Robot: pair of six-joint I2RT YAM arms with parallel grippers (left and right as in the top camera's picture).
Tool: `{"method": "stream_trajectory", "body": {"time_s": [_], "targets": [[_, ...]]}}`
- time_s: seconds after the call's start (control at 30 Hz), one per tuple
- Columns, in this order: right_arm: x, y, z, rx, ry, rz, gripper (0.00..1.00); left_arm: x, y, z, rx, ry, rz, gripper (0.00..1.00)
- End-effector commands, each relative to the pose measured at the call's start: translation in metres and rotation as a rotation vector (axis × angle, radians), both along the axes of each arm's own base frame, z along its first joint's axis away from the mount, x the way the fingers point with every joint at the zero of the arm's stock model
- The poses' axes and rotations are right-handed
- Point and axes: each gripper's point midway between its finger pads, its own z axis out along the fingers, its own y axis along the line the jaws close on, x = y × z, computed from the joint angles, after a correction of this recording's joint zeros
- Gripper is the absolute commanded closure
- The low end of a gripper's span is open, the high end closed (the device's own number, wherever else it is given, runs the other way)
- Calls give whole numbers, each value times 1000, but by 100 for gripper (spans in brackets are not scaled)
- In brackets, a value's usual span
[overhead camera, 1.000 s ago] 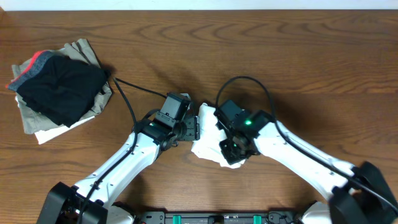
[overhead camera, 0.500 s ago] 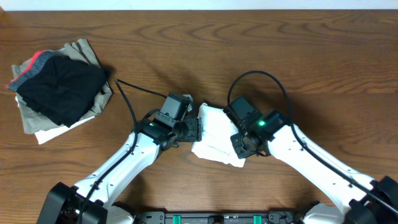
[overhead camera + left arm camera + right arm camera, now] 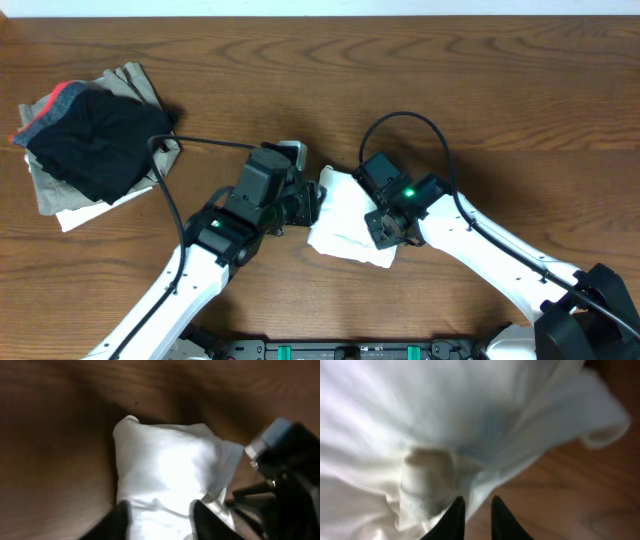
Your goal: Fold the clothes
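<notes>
Clothes (image 3: 343, 226), crumpled white bundle between left tool (image 3: 311, 203) and right tool (image 3: 385, 229).

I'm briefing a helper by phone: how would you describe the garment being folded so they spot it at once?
On the wooden table, look close to the robot, between the left gripper and right gripper. There lies a crumpled white garment, plain and unprinted, unlike the black garment with a red band stacked far left.
</notes>
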Motion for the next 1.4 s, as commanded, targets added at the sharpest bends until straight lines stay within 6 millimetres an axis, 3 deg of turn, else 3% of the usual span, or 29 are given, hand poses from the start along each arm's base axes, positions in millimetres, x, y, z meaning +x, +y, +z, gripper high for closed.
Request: {"method": "stream_trajectory", "body": {"time_s": [0.0,0.2,0.3,0.5,0.63,0.83,1.0,1.17,1.37], "targets": [[23,-10,4,-55,-111,-59,85,-3,-7,1,-56,50,7,72],[58,-4,29,-18,-294,-96,85,-11,-17,-11,-104,140,-15,77],[69,4,34,101,-300,-200,93,-12,-17,-25,-87,184,-5,78],[67,40,43,485,-88,-268,96,-23,-32,-42,-134,295,-69,80],[71,39,49,580,-41,-274,96,-27,-37,-52,-137,335,-88,80],[61,49,53,693,58,-221,93,-28,-44,-70,-117,370,-102,80],[57,47,24,648,117,-234,90,-33,-42,-94,-82,449,-84,80],[49,37,-31,550,214,-281,91,-38,-36,-120,-32,511,-62,80],[46,15,-86,431,291,-358,93,-35,-2,-148,157,514,61,81]]}}
